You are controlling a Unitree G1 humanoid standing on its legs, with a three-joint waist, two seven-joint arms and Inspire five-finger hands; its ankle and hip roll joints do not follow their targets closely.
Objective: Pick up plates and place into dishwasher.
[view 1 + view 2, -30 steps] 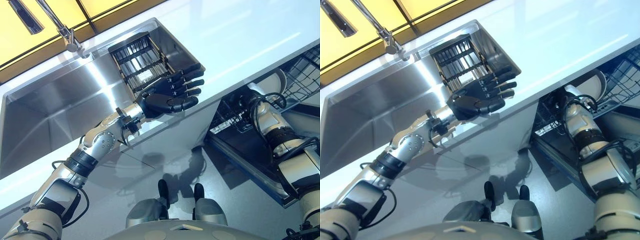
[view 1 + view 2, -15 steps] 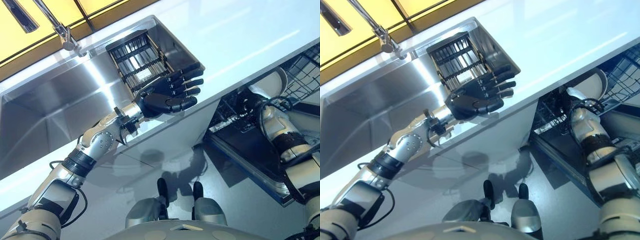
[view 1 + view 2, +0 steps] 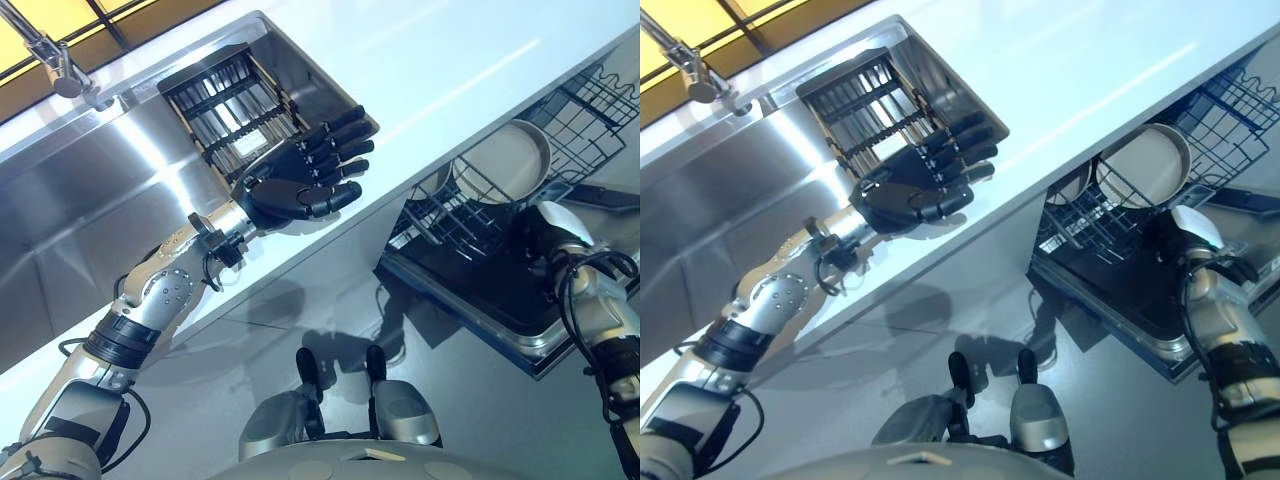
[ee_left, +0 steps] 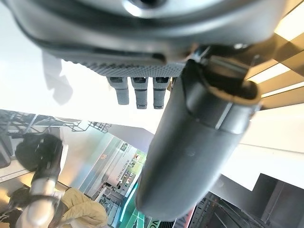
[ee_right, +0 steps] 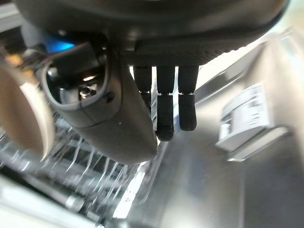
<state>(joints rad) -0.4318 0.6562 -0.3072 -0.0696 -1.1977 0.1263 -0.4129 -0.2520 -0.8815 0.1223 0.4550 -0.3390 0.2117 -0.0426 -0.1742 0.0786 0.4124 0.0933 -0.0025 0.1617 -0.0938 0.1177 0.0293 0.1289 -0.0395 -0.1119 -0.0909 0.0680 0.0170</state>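
Hiding: sink [image 3: 60, 200] cut off at the view's edge
Plate [image 3: 502, 160]: round, pale, upright in wire dishwasher rack [image 3: 580, 110]
Left hand [image 3: 300, 180]: fingers straight, empty, over steel drainer [image 3: 225, 100]
Right hand [image 5: 166, 102]: fingers curled, empty, near plate

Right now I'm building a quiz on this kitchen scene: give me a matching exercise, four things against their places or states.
Things:
1. plate
2. left hand
3. black dish rack
4. right hand

Places or states:
A. in the sink's corner
B. open over the counter's edge
C. standing in the dishwasher's wire rack
D. empty, fingers curled, by the dishwasher

Pairs: 1-C, 2-B, 3-A, 4-D
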